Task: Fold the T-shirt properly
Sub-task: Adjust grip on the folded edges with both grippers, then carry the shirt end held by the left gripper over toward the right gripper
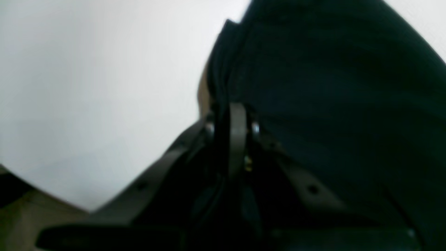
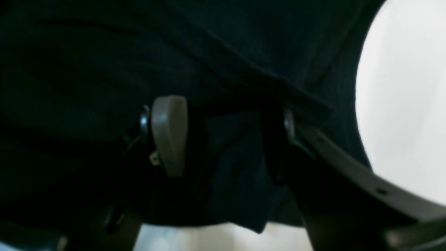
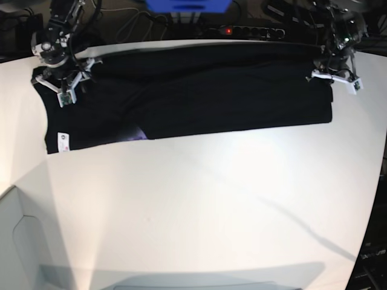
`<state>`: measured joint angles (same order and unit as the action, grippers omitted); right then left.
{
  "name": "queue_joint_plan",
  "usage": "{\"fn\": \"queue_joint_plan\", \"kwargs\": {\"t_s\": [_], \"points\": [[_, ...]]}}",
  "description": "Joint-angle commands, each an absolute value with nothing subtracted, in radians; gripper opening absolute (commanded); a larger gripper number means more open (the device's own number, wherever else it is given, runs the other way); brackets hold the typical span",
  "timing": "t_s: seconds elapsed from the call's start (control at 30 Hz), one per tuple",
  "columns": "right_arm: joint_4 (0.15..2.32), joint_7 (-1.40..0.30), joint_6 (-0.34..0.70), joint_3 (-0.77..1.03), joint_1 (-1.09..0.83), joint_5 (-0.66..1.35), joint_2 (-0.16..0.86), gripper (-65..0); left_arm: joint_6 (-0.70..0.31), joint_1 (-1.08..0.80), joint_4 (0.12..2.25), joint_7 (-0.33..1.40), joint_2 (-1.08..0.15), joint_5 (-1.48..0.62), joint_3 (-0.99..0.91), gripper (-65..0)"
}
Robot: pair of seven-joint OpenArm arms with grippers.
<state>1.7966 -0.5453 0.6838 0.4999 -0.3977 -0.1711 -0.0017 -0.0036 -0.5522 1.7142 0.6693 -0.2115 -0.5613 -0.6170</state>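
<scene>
Now my left gripper (image 1: 231, 120) pinches the shirt (image 3: 230, 90) edge between its jaws to lift a fold; my right gripper (image 2: 223, 136) gapes wide, cloth bunched between its fingers.

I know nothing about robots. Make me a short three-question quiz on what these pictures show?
1. True or false: the large black fabric T-shirt hangs in the air above the white table.
2. Which end effector has its jaws pinched together on the cloth: A) left end effector B) right end effector?
3. Fill in: a small white ____ shows at the shirt's near corner in the base view.

Key: 1 false, it lies spread on the table. 2 A; the right one's jaws stand apart over the cloth. 3 label.
</scene>
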Motion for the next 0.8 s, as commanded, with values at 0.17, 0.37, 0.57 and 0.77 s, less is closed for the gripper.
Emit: {"fn": "queue_joint_plan", "kwargs": {"t_s": [0.17, 0.37, 0.57, 0.77], "points": [[1.741, -0.550, 0.698, 0.499, -0.375, -0.176, 0.024, -30.7, -0.007, -0.611, 1.914, 0.648, -0.219, -0.565, -0.621, -65.0], [1.721, -0.550, 0.698, 0.499, -0.364, -0.176, 0.028, -30.7, -0.007, -0.613, 2.014, 0.654, -0.162, -0.565, -0.590, -65.0], [1.721, -0.550, 0.698, 0.498, -0.344, -0.176, 0.025, -30.7, -0.007, -0.607, 2.014, 0.645, -0.170, -0.555, -0.392, -65.0], [1.721, -0.550, 0.698, 0.498, -0.341, -0.176, 0.024, -30.7, -0.007, -0.562, 2.015, 0.644, -0.171, -0.552, -0.163, -65.0]]}}
